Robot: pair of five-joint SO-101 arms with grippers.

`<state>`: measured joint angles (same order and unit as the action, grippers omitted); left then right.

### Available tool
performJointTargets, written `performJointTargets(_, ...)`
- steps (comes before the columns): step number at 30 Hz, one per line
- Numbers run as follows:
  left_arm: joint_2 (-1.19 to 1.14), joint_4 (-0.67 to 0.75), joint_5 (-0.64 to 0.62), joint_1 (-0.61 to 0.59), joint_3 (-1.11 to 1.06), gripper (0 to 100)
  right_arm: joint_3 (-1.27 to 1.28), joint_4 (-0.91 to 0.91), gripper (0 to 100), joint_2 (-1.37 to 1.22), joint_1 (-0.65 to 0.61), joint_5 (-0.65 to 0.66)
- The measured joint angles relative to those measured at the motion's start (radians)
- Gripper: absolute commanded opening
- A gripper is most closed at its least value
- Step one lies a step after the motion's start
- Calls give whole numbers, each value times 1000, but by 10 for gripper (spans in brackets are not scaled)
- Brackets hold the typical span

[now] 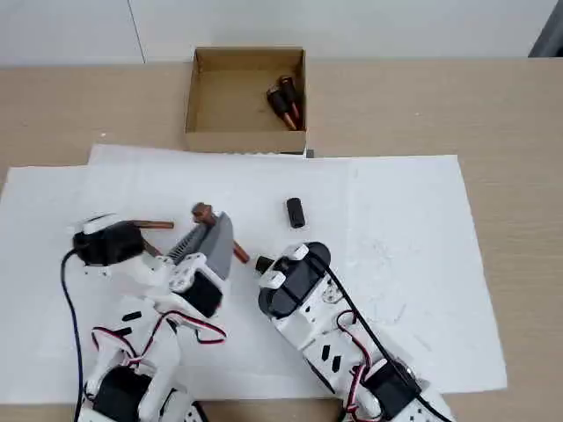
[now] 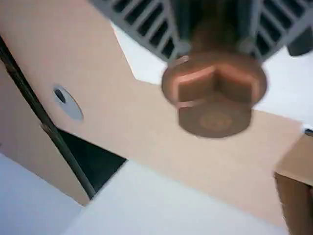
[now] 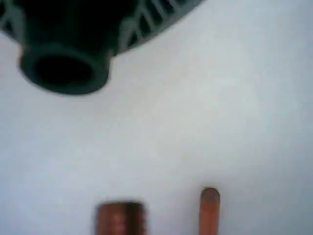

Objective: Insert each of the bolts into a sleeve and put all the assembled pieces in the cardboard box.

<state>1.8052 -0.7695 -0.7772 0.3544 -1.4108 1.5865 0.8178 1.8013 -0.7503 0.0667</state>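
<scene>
Your left tool (image 1: 211,230) is clamped on a copper bolt (image 2: 213,95), held over the white paper (image 1: 405,264). Your right tool (image 1: 269,265) grips a black sleeve (image 3: 63,71) just beside the bolt's tip. A spare sleeve (image 1: 295,212) lies on the paper. Two assembled pieces (image 1: 285,102) sit in the cardboard box (image 1: 229,101).

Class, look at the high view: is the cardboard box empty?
No: two assembled pieces lie together inside the box, close to one side wall.
</scene>
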Motion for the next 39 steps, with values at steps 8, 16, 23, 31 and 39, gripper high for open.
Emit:
performJointTargets(8, 0, 66, 0, 37, -94, 5, 0, 0, 4, 0, -9, 0)
performJointTargets(16, 0, 110, 0, 44, -124, 5, 0, 0, 4, 0, -9, 0)
performJointTargets(23, 0, 110, 6, 115, -186, 5, 0, 0, 4, 0, -9, 0)
performJointTargets(31, 0, 118, 6, 147, -233, 5, 2, 0, 4, -2, -8, 0)
performJointTargets(39, 0, 104, 61, 250, -264, 5, 2, 0, 4, 0, -12, 0)
